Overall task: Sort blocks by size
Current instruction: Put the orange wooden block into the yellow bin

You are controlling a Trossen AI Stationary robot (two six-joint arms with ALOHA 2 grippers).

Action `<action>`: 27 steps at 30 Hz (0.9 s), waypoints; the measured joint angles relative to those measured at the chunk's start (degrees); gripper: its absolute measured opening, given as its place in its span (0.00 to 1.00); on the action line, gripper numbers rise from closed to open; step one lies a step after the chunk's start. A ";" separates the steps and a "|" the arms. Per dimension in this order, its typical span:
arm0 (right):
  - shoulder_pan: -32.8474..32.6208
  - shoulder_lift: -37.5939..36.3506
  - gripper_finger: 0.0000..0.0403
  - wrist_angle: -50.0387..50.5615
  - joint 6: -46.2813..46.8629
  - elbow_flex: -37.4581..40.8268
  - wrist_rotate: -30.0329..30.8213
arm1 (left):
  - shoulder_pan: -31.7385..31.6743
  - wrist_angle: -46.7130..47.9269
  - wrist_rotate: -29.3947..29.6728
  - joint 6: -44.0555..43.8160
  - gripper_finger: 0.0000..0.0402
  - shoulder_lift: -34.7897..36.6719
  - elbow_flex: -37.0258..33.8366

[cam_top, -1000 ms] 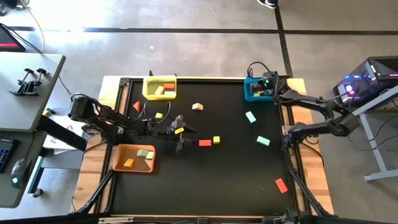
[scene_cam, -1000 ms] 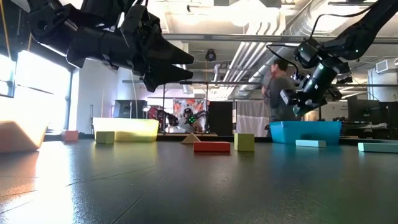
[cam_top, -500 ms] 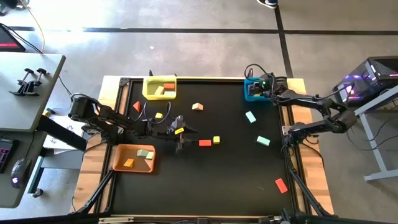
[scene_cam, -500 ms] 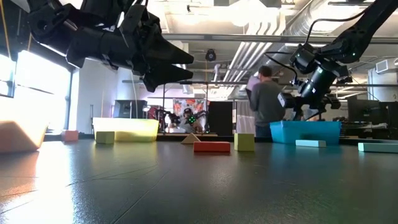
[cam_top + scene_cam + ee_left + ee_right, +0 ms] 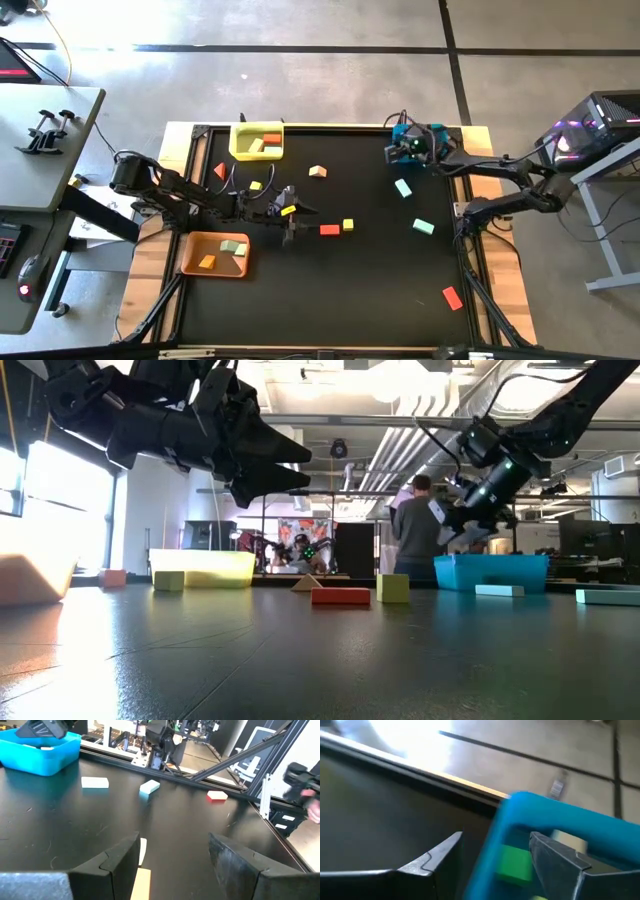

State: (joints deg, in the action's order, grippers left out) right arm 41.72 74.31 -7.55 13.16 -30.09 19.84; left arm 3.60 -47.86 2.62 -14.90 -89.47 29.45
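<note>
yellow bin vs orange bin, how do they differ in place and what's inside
The yellow bin sits at the table's far edge; the orange bin sits nearer, left of centre, under the left arm. The yellow bin holds an orange block and pale ones; the orange bin holds a mint block and an orange one. Both are open rectangular bins on the left half.

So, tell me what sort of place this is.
Probably a robotics lab or workshop: exposed ceiling ducts, a bare concrete floor, and a lit computer tower beside the framed black table.
</note>
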 joint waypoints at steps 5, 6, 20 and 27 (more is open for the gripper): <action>-8.96 -1.32 0.55 -1.82 -1.55 0.00 4.90 | 0.00 0.00 0.00 -0.04 0.54 0.00 0.00; -10.89 -1.96 0.55 -1.45 -1.63 0.00 6.18 | 0.00 0.00 0.00 -0.06 0.54 0.00 0.00; -40.16 -15.83 0.55 10.99 0.20 -0.02 12.11 | 0.00 0.00 0.66 -0.11 0.54 0.00 0.00; -50.96 -12.30 0.55 7.07 6.39 -0.04 12.21 | 0.00 -0.07 1.25 -0.13 0.54 0.00 0.00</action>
State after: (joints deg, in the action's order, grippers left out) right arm -9.24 62.01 -0.48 19.55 -30.13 32.05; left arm 3.60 -47.92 3.87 -15.03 -89.47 29.45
